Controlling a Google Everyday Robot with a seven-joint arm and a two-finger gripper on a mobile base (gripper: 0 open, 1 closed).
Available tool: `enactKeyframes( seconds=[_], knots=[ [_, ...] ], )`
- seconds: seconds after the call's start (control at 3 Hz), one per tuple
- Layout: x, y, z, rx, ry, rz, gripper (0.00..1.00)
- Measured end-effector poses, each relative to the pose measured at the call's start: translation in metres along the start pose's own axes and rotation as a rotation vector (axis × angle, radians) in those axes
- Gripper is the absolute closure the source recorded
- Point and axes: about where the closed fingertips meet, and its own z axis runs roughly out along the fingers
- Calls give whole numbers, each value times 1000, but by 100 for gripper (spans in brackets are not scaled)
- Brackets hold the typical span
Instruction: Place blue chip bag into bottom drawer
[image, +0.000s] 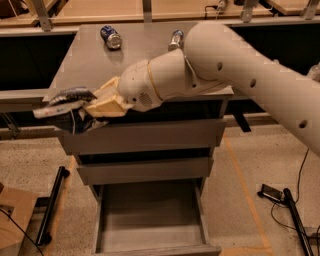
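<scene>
Grasp done: tan two-finger gripper (92, 107) clamped on crinkly dark navy foil chip bag (62, 105), beside the left front corner of the grey cabinet (145, 55). Left to do: lower into the open deep grey bottom drawer (150, 220) (well below), release.

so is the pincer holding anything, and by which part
The pincer, by the grey cabinet's left front corner, holds the crinkly navy foil chip bag by its arm-side end.

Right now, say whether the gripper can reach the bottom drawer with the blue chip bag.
Probably yes: the gripper holds the blue chip bag at the cabinet's front left, with the bottom drawer open lower down.
</scene>
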Motion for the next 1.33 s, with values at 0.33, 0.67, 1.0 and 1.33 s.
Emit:
enactKeyframes(
  seconds=[0.33, 0.67, 1.0, 1.33],
  knots=[
    [51, 5, 31, -105, 5, 32, 100],
    [118, 27, 63, -171, -67, 118, 100],
    [221, 66, 74, -145, -84, 298, 100],
    [242, 97, 89, -201, -58, 337, 100]
  ],
)
